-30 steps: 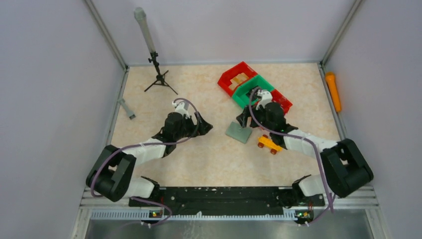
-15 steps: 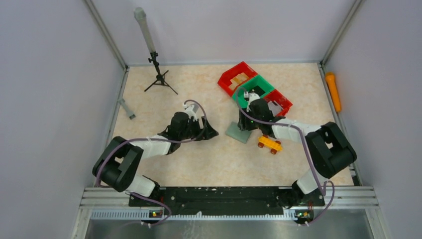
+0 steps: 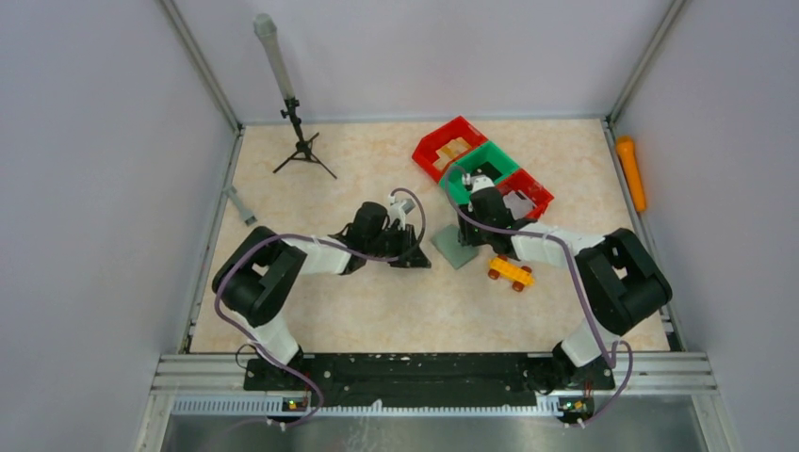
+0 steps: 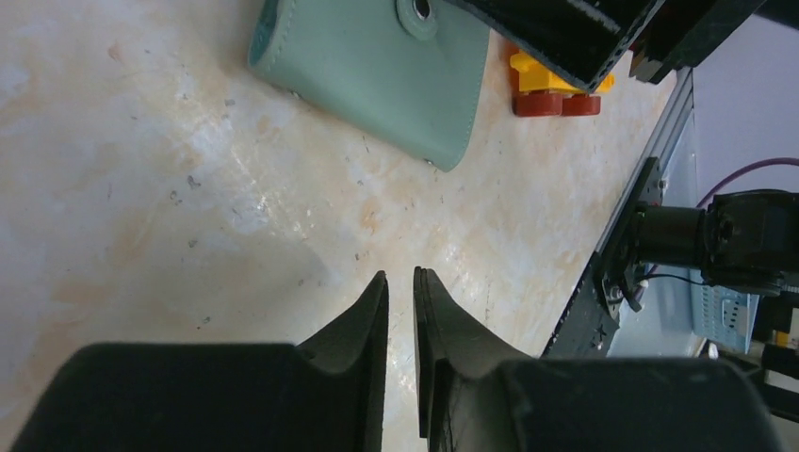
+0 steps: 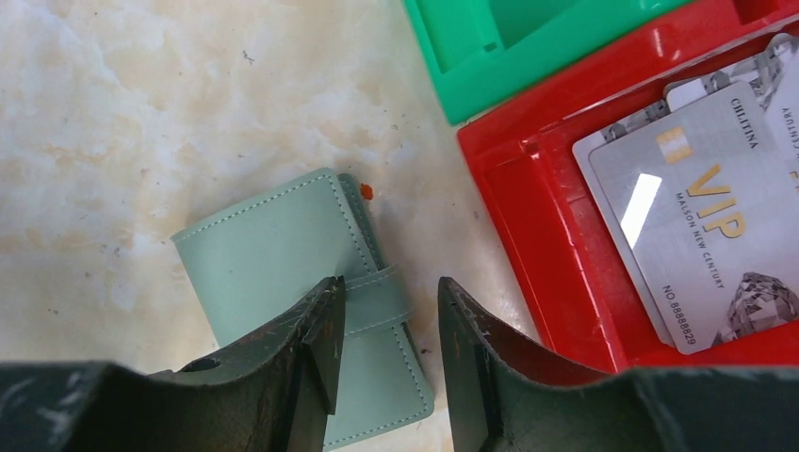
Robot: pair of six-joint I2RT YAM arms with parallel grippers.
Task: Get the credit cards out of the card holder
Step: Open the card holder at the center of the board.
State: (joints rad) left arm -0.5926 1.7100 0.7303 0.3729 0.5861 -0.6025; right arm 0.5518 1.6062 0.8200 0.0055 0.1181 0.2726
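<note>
Card holder [image 5: 273,250] closed, flat on surface [image 5: 113,113], just beside red bin [image 5: 528,217] and green bin [image 5: 490,47]. Right fingers [image 5: 320,320] parted, empty, straddling snap strap [image 5: 377,297] at holder's edge, not yet pinched. Left fingers [image 4: 375,311] almost shut, holding nothing; holder lies ahead of them, apart. Right arm nearer. No cards showing from holder.

I see my right gripper [image 5: 388,292] parted, fingers straddling the strap [image 5: 380,299] of the closed card holder [image 5: 273,254] on the table [image 5: 141,113]; nearby, a silver VIP card [image 5: 697,217] lies in the red bin [image 5: 528,221].
</note>
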